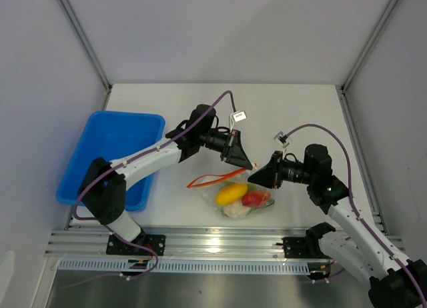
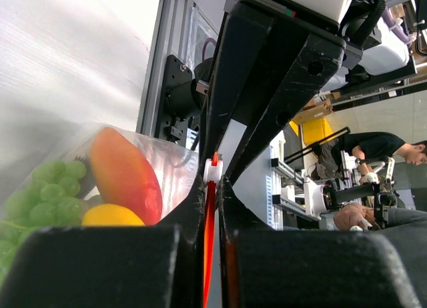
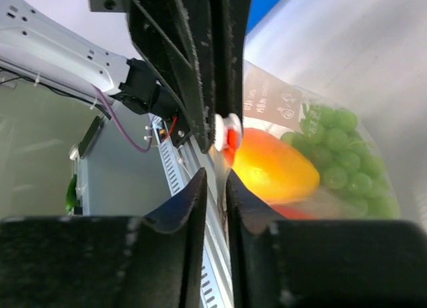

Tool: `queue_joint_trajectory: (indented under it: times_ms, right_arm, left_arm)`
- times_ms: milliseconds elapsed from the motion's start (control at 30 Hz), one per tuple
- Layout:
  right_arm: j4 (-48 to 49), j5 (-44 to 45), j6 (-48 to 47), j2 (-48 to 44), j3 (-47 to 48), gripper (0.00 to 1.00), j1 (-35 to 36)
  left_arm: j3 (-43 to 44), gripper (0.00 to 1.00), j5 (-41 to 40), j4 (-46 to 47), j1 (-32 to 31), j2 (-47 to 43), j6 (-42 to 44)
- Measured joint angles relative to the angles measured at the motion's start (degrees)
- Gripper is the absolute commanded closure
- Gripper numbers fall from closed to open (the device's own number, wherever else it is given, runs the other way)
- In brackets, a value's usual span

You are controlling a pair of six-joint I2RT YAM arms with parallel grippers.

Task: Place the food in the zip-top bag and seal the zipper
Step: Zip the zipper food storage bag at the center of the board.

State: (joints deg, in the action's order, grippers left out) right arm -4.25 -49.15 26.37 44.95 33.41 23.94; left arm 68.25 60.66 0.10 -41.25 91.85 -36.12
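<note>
The clear zip-top bag [image 1: 241,200] lies near the table's front middle. It holds the food: a yellow fruit [image 1: 230,193], a red-orange piece [image 1: 256,199] and a white-and-green piece [image 1: 235,211]. The orange-red zipper [image 1: 212,181] runs left from the bag's mouth. My left gripper [image 1: 245,164] is shut on the zipper [image 2: 209,218], just below its white slider [image 2: 213,169]. My right gripper [image 1: 255,177] meets it from the right, its jaws slightly open at the clear bag edge [image 3: 220,163] beside the slider [image 3: 227,131]. Green grapes [image 3: 341,155] and the yellow-orange fruit [image 3: 273,171] show through the plastic.
A blue rectangular tray [image 1: 100,131] stands at the left, under my left arm. An aluminium rail [image 1: 220,241] runs along the near table edge just below the bag. Grey walls enclose the table on the left, back and right.
</note>
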Motion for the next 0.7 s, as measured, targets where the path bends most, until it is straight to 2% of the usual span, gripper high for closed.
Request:
queue_joint_trajectory:
  times_ms: [367, 567, 700]
  right_arm:
    - [-4.7, 0.48, -3.34, 1.18, 2.56, 0.76, 0.0]
    - [-5.16, 0.7, -4.31, 2.25, 3.23, 0.88, 0.0]
    - [-5.16, 0.76, -4.39, 2.62, 3.54, 0.88, 0.0]
  left_arm:
    - [0.0, 0.99, 0.0, -0.28, -0.02, 0.04, 0.15]
    - [0.0, 0.99, 0.02, -0.24, -0.04, 0.04, 0.15]
    - [-0.02, 0.99, 0.02, -0.24, -0.04, 0.07, 0.15]
